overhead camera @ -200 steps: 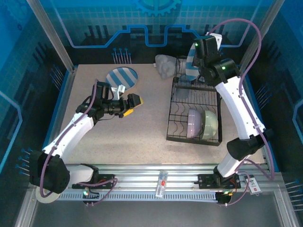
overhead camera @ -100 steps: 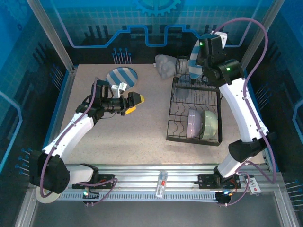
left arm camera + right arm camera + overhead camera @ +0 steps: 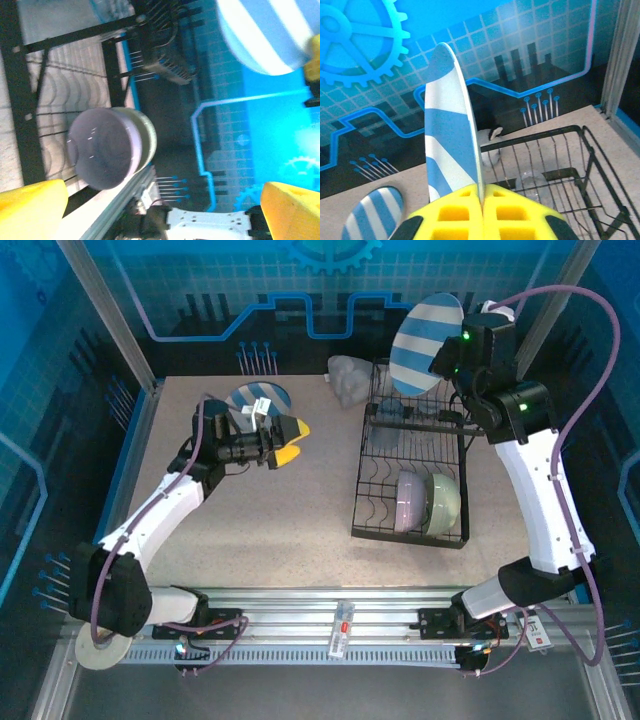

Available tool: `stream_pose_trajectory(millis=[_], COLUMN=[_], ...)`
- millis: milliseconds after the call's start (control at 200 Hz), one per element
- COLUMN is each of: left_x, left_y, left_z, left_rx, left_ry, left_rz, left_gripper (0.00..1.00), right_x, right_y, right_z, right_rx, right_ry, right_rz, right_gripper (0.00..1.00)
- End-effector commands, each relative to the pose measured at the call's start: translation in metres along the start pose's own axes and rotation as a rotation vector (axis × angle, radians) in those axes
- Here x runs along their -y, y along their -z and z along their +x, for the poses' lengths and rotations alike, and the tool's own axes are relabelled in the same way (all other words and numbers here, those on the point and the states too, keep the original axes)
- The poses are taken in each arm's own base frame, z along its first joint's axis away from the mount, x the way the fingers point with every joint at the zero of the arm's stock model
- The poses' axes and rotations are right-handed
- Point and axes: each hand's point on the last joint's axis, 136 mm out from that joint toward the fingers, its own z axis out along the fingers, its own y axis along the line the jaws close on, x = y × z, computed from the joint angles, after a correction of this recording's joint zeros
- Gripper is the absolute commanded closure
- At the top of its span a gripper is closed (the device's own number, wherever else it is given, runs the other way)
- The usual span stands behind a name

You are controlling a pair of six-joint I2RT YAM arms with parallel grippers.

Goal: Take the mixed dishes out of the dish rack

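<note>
**Held High, Edge-On**

Clamped the right pincer [image 3: 482,200] on the lower rim of a striped plate [image 3: 427,343], edge-on between the yellow pads, above the far end of the dish rack [image 3: 357,502]. Judged that height as chosen to clear the wire slots before any swing to the left of the rack. Spread the left pincer [image 3: 288,440] wide with nothing between its fingers, left of the rack and aimed toward it, perhaps ready for a handover or a turn at the bowls. Found a lavender bowl [image 3: 408,500] and a pale green bowl [image 3: 447,502] on edge in the near end of the rack, touching each other. Saw a clear cup [image 3: 530,181] inside the far basket, and a lumpy greyish-white thing just beside the rack's far left corner. Found a second striped plate [image 3: 245,395] flat on the tabletop [image 3: 300,510], well left of the rack, partly behind the left arm. Noted a speckled beige matte surface, walled by blue panels printed with circuit lines and a gear.
</note>
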Motion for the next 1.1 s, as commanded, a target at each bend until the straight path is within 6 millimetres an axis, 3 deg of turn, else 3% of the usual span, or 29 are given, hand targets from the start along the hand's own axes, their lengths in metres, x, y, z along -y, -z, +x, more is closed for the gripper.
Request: stream_pose_trajectory(millis=[0, 180, 330, 721, 806, 1091], left_x=[0.036, 0.047, 0.055, 0.083, 0.080, 0.084], left_y=[-0.001, -0.009, -0.026, -0.095, -0.107, -0.124], left_z=[-0.013, -0.037, -0.053, -0.048, -0.044, -0.045], left_rx=[0.016, 0.080, 0.094, 0.040, 0.028, 0.045], left_ry=[-0.016, -0.020, 0.003, -0.017, -0.026, -0.030], left_rz=[0.152, 0.201, 0.265, 0.299, 0.259, 0.254], left_gripper=[0.01, 0.01, 0.01, 0.02, 0.03, 0.17], right_x=[-0.012, -0.009, -0.016, -0.014, -0.018, -0.022], right_y=[0.005, -0.009, -0.003, 0.007, 0.011, 0.015], right_z=[-0.016, -0.019, -0.020, -0.002, 0.000, 0.013], right_rx=[0.027, -0.029, -0.070, -0.167, -0.197, -0.262], right_ry=[-0.082, -0.096, -0.112, -0.266, -0.288, -0.320], right_rz=[-0.108, -0.187, -0.315, -0.535, -0.587, -0.646], right_gripper=[1.00, 1.00, 1.00, 1.00, 1.00, 1.00])
